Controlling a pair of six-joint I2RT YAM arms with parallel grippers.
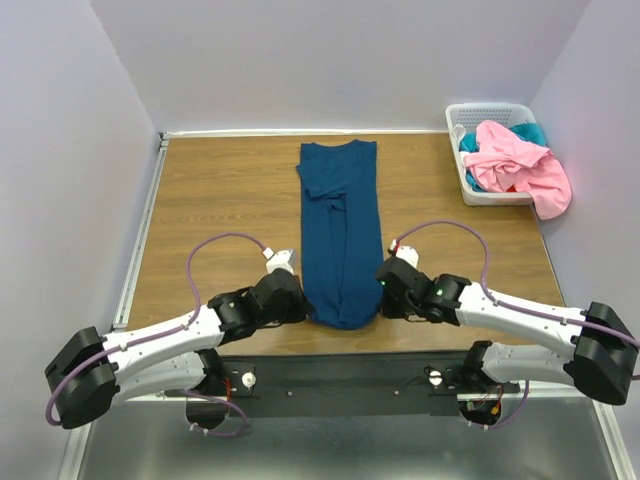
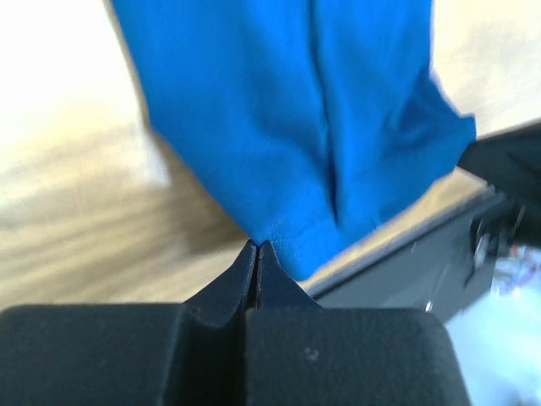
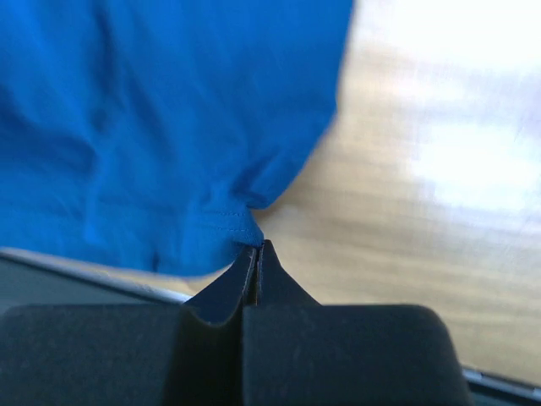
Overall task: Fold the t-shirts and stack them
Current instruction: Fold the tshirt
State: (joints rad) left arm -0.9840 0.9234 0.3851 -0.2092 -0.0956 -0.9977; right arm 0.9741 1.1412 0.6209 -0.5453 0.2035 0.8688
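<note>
The dark blue t-shirt lies in the middle of the table, folded lengthwise into a long narrow strip. Its collar end points to the far wall and its hem reaches the near edge, between my two wrists. A sleeve is tucked across the upper part, and a crease runs down the middle.

My left gripper sits at the near left corner of the hem. In my left wrist view the fingers are pressed tight together, with the edge of the cloth caught at their very tips. My right gripper sits at the near right corner. There the tips are also fully closed, and the stitched hem puckers into them, so I am pinching it.

Well apart, in the far right corner, stands a white basket. A pink t-shirt spills over its right rim, and a teal t-shirt shows beneath it.
</note>
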